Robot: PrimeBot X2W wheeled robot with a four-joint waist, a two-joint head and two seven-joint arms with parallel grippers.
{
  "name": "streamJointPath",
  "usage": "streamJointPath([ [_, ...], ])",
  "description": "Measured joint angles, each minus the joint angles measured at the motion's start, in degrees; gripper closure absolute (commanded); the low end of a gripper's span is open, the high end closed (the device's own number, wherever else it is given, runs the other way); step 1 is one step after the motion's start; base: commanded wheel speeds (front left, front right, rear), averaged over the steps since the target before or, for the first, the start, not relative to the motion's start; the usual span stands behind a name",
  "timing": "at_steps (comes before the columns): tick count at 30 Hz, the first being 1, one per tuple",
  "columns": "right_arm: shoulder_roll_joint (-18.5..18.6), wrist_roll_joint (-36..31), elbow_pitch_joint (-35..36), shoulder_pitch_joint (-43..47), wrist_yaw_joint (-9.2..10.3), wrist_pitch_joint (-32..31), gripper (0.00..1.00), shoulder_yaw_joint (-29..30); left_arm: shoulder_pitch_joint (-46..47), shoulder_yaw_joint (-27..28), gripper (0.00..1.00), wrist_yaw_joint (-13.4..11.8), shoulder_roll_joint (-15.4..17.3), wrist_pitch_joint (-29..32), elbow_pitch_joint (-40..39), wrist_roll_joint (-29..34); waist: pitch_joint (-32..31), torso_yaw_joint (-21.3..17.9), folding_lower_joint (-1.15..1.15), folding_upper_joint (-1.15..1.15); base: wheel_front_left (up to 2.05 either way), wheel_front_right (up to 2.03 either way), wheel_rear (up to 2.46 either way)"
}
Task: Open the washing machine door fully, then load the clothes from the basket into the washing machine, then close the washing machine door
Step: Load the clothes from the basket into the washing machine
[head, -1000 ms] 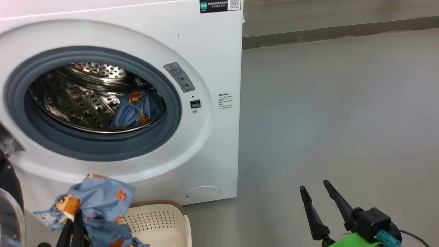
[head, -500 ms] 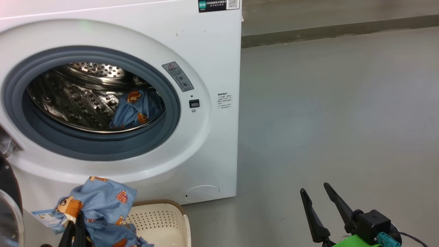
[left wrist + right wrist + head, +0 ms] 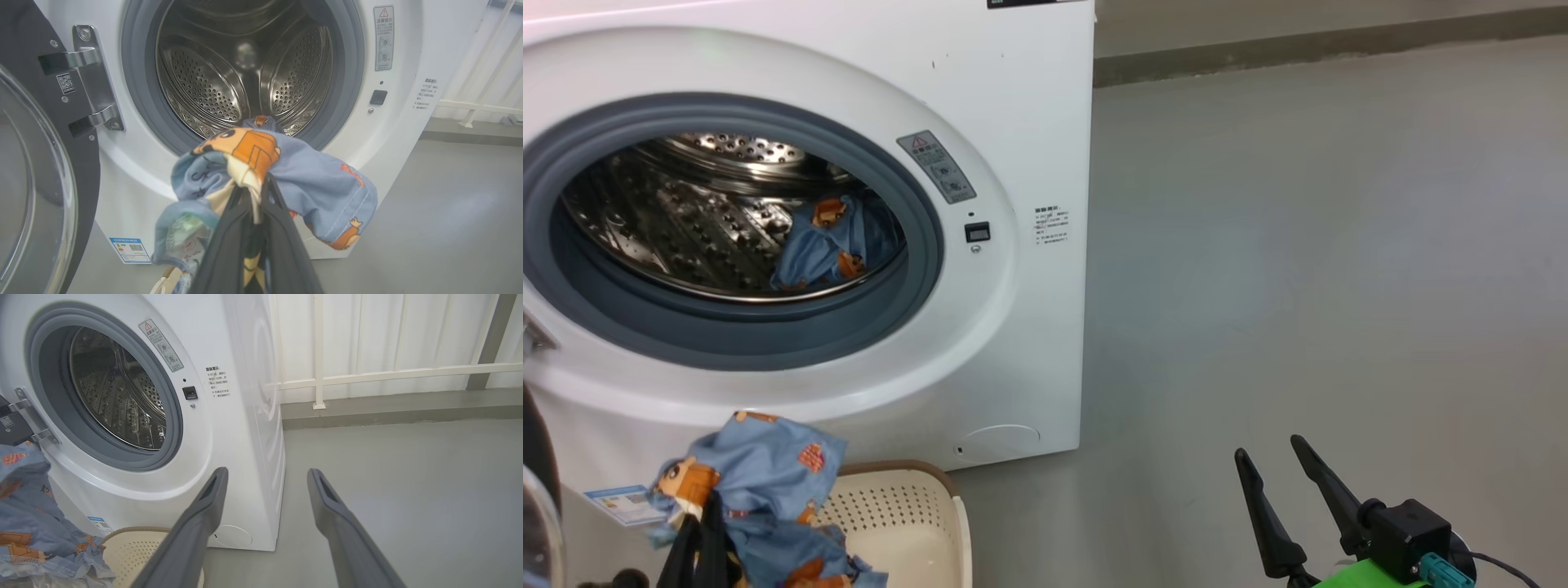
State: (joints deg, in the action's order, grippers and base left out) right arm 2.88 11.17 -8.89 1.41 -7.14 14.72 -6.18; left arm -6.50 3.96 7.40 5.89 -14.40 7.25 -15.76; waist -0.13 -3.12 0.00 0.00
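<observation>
Since a second ago our head camera has shifted, sliding the washer (image 3: 1013,122) slightly up the view. Our left hand (image 3: 255,188) is clamped tight on blue cartoon-print clothes (image 3: 318,183), held over the basket (image 3: 915,514) in front of the washer's open mouth. Another blue garment (image 3: 825,241) lies in the drum (image 3: 204,81). The door (image 3: 24,171) stands open on the left. Our right hand (image 3: 267,473) is spread wide and empty above the floor (image 3: 1339,245).

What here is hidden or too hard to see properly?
Basket inside: head view, covered by the clothes and cut off by the bottom edge.
Door: left wrist view, cut off by the left edge.
Left gripper tips: left wrist view, buried in fabric.
Sticker print: head view, too small to read.
</observation>
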Motion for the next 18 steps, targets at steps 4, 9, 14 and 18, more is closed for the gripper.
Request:
streamJointPath([
  [4,0.0,0.0,0.4,0.0,0.00,0.0,0.00,-0.2,1.9,0.0,1.00,0.0,0.1,0.0,0.2,-0.5,1.3,-0.3,0.00,0.00,0.00,0.00,0.00],
  [9,0.0,0.0,1.2,0.0,0.00,0.0,0.00,-0.5,5.7,0.1,1.00,0.0,1.0,0.0,0.4,-2.3,3.8,-0.7,0.00,0.00,0.00,0.00,0.00],
  [14,0.0,0.0,2.2,-1.1,0.00,0.0,0.00,-1.0,12.2,0.1,1.00,0.0,3.8,0.0,0.5,-4.0,7.6,-1.2,0.00,0.00,0.00,0.00,0.00],
  [18,0.0,0.0,2.7,-2.7,0.00,0.0,0.00,-1.8,16.7,-0.1,1.00,0.0,6.1,0.0,0.8,-4.9,10.1,-1.7,0.00,0.00,0.00,0.00,0.00],
])
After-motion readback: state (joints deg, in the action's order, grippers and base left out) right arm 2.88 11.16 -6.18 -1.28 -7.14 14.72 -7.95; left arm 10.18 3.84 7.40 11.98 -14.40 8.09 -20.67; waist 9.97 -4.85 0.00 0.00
